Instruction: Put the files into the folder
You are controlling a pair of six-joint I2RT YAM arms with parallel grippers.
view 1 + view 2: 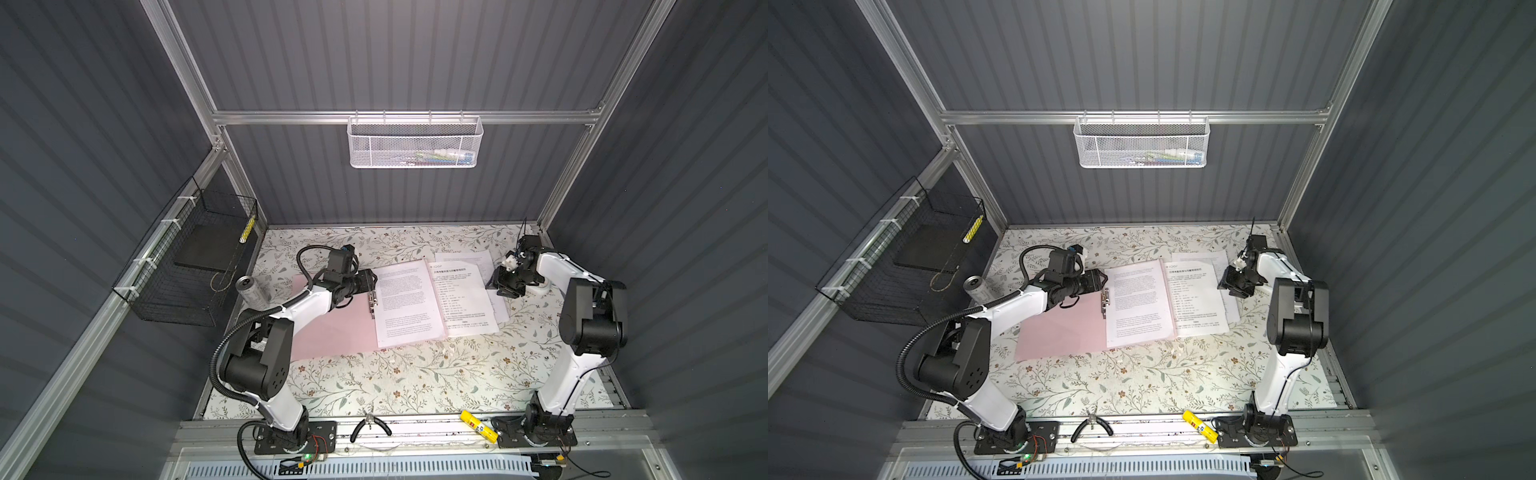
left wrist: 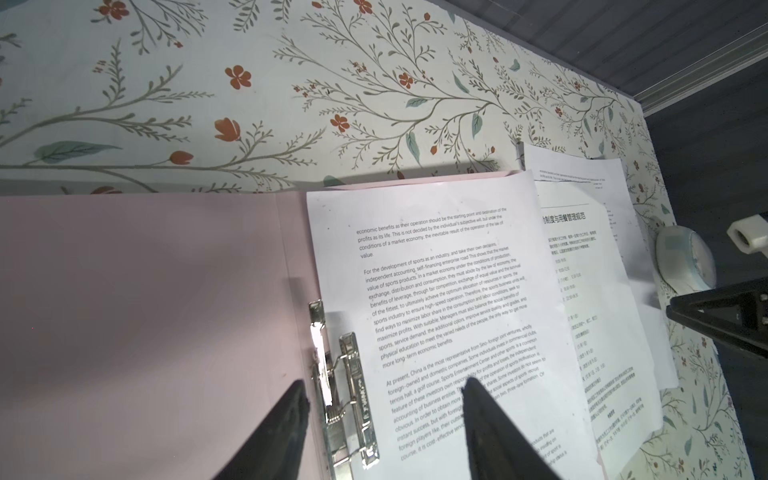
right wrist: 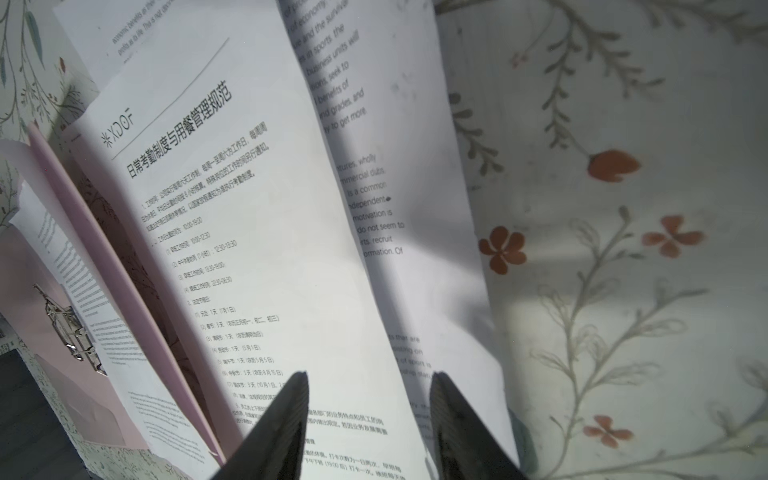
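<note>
Files (image 1: 463, 291): light, limp, slippery sheets; I would pinch a free edge, clear of the folder (image 1: 328, 328). My left fingers (image 2: 282, 432) and right fingers (image 3: 278, 424) gape, empty.

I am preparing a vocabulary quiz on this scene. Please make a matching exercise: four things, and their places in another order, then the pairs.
1 folder
2 can
3 pliers
4 white basket

A hanging on the back bar
B on the front rail
C open on the table, under a printed sheet
D at the table's left edge

Pairs: 1-C; 2-D; 3-B; 4-A
</note>
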